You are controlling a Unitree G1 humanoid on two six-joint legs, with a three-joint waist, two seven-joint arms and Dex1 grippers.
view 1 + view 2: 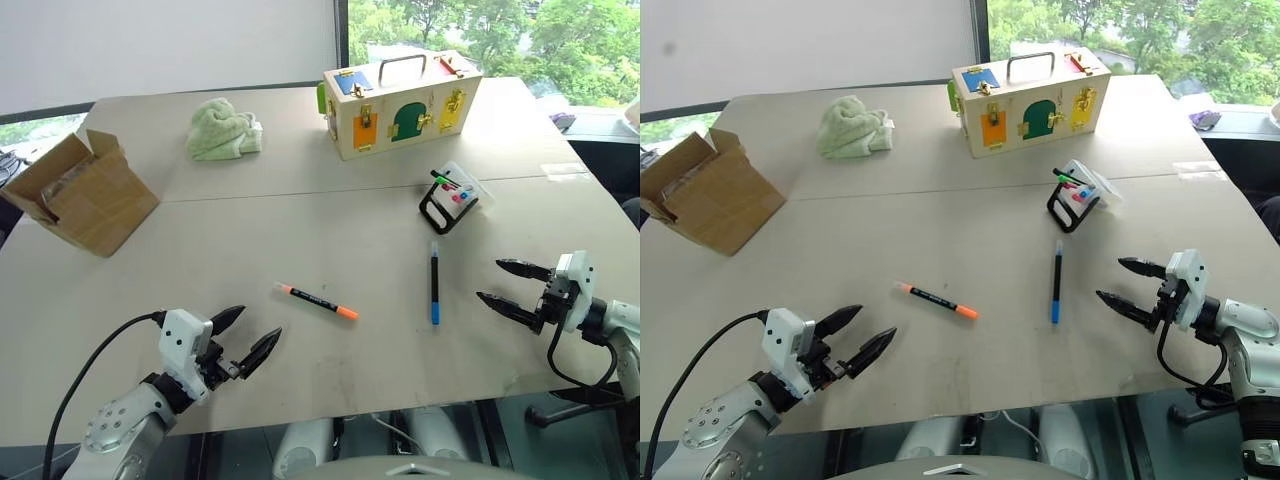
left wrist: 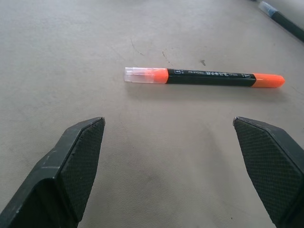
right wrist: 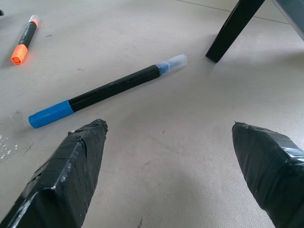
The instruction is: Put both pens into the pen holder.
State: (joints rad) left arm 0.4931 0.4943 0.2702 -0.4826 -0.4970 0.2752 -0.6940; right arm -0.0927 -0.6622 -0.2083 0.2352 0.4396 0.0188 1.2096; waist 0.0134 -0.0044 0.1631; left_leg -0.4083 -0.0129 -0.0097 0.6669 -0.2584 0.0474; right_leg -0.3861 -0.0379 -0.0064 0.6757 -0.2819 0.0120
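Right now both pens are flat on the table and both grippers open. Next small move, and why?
Probably ease the right gripper forward over the blue-ended pen to straddle its barrel. The gripper is open and empty, the pen lies loose just ahead of it, and the pen holder stands just beyond the pen. The left gripper could take the orange-ended pen likewise.

The left gripper (image 1: 245, 338) is hovering low with its two black fingers spread wide, pointing forward and toward the right. The right gripper (image 1: 511, 283) is hanging opposite, fingers equally wide apart, angling inward toward the left and empty
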